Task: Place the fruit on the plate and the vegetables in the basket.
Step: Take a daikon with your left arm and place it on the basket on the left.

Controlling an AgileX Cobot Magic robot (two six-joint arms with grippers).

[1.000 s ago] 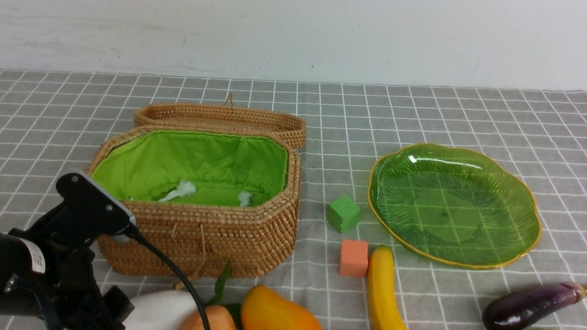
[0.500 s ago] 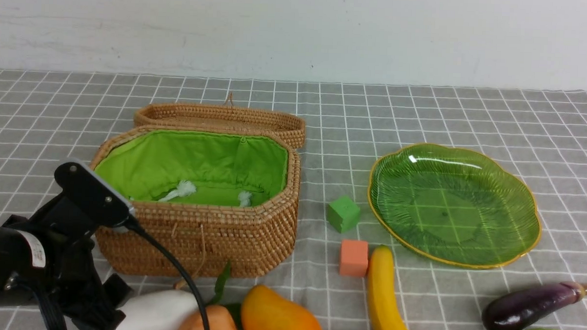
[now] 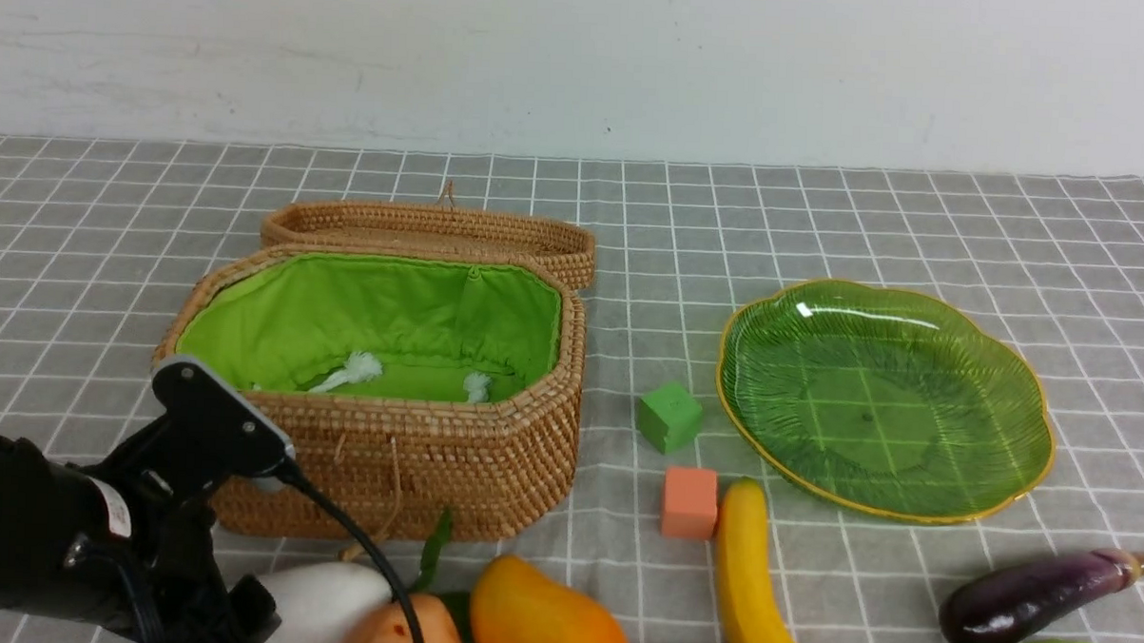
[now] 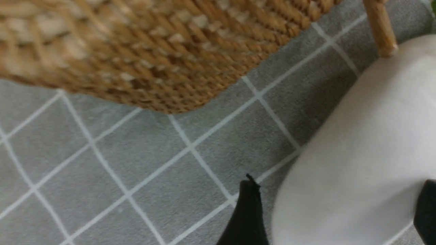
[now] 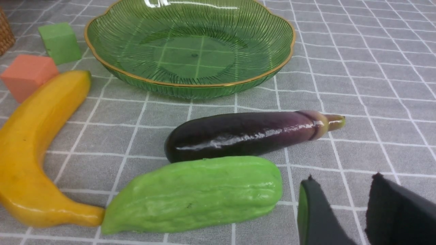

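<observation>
Left fingers (image 4: 248, 217): spread wide, one on each side of the white radish (image 4: 357, 143), just beside the basket (image 3: 386, 458).
Right fingers (image 5: 315, 214): narrowly parted, gripping nothing, near the gourd (image 5: 194, 194) and eggplant (image 5: 245, 134).
Fruit: banana (image 3: 749, 575) and mango (image 3: 543, 616) lie on the bench (image 3: 633, 219), outside the plate (image 3: 883, 399).
Basket lid: open.

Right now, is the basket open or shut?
Open. The lid lies back behind the basket, baring its green lining.
</observation>
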